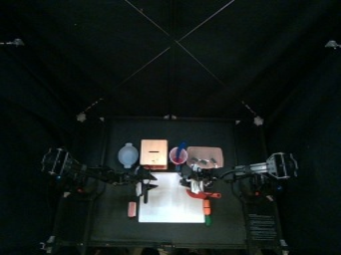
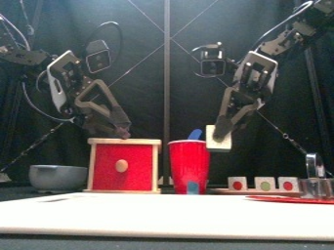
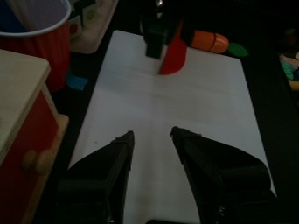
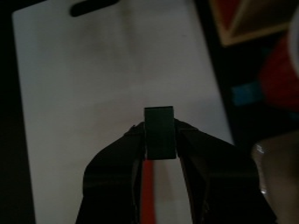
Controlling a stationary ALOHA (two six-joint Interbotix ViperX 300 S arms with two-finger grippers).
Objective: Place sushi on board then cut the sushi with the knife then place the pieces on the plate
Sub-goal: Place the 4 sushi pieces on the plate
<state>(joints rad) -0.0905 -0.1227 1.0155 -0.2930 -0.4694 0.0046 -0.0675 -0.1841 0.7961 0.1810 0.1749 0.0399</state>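
We see the right gripper (image 4: 159,131) clamped on a dark sushi piece (image 4: 159,122), holding it upright in the air over the white cutting board (image 4: 93,79). The piece stands clear of the board's surface. In the front view its pale side shows between the jaws, level with the rim of the red cup (image 2: 189,166). Below that gripper a red knife (image 1: 206,196) lies on the board's right part.

The left gripper (image 3: 152,149) hovers over the left side of the board with its jaws parted and nothing between them.

Along the back of the desk (image 1: 107,227), from left to right, we find a blue-grey bowl (image 2: 57,177), a wooden box (image 2: 124,166) with a red drawer front, the red cup with a blue knife (image 2: 196,134) sticking out of it, and the pink plate (image 1: 204,154). At the right, behind the board, three small white-faced blocks (image 2: 265,183) stand in a row. They rest on the plate. A small orange toy (image 1: 131,207) lies just off the board's right edge.
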